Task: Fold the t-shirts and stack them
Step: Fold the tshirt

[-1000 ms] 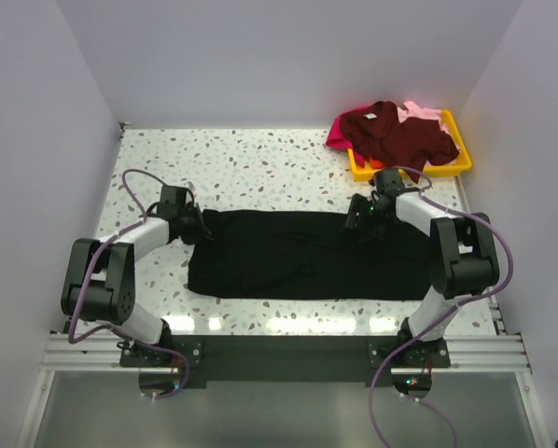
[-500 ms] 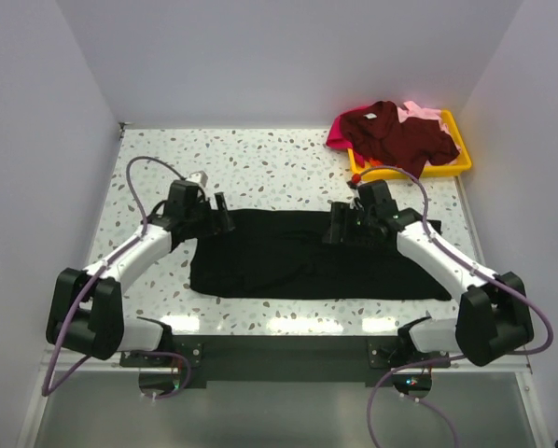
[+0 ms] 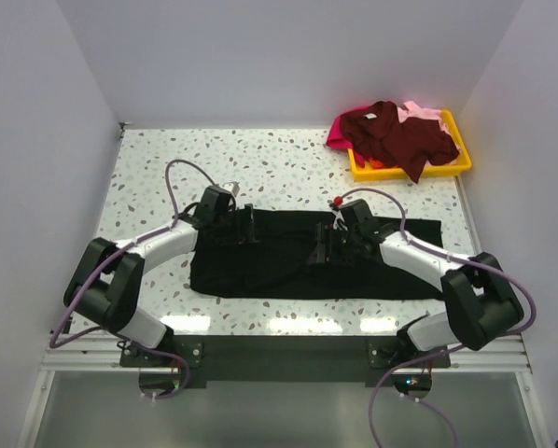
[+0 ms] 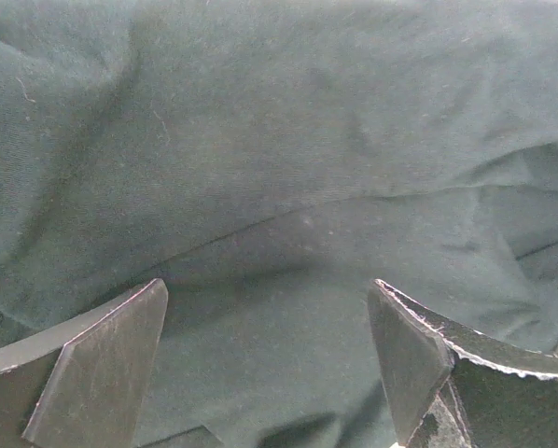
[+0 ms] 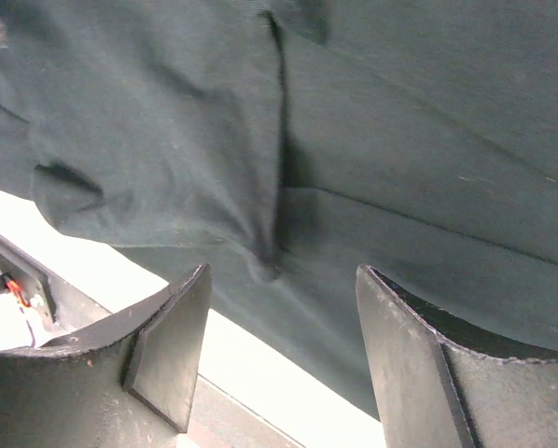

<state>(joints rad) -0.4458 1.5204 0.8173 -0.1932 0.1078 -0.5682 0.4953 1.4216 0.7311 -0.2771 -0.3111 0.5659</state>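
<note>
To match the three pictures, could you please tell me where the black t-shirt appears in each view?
Top view: the black t-shirt lies spread on the table, near middle.
Left wrist: it fills the picture.
Right wrist: it fills all but the lower left.
Shared landmark: left hand and right hand, both over it.

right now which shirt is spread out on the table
The black t-shirt, flat on the table; the maroon, magenta and pale pink ones lie heaped in the yellow tray.

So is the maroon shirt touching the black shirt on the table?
Apart. The top external view shows bare speckled table between the maroon shirt, draped over the yellow tray, and the black shirt.
</note>
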